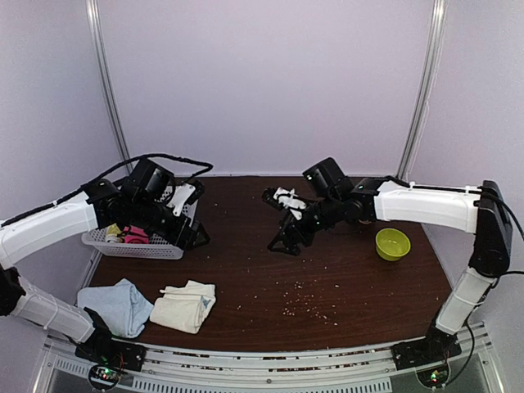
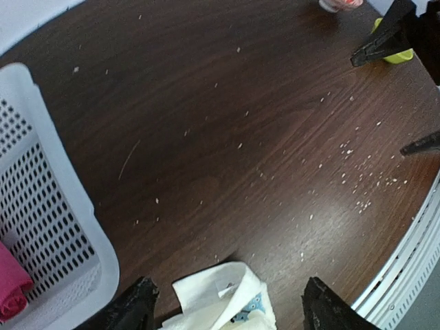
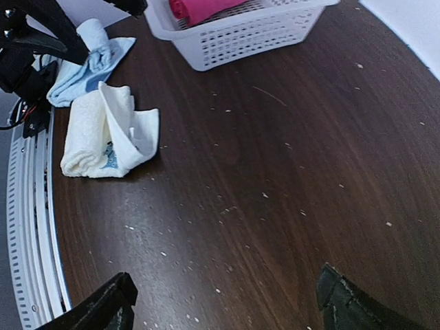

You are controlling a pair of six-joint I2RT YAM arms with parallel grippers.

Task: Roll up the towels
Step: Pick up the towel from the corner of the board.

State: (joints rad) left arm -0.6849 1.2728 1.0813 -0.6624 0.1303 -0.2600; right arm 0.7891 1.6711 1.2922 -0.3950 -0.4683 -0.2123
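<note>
One dark table (image 1: pixel 344 286). One white basket (image 1: pixel 139 246) at 9 o'clock is partly hidden by the left gripper (image 1: pixel 187 235). Its pink roll (image 3: pixel 206 7) is cut off in both wrist views. Two towels lie at 7 o'clock, the pale blue towel (image 1: pixel 121 304) beside the cream-white towel (image 1: pixel 187 304), both loosely bunched. One green bowl (image 1: pixel 392 243) at 3 o'clock shows whole only from above. Left gripper and right gripper (image 1: pixel 286 237) gape wide, empty.

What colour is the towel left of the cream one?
Pale blue towel; it shows best in the top view.
</note>
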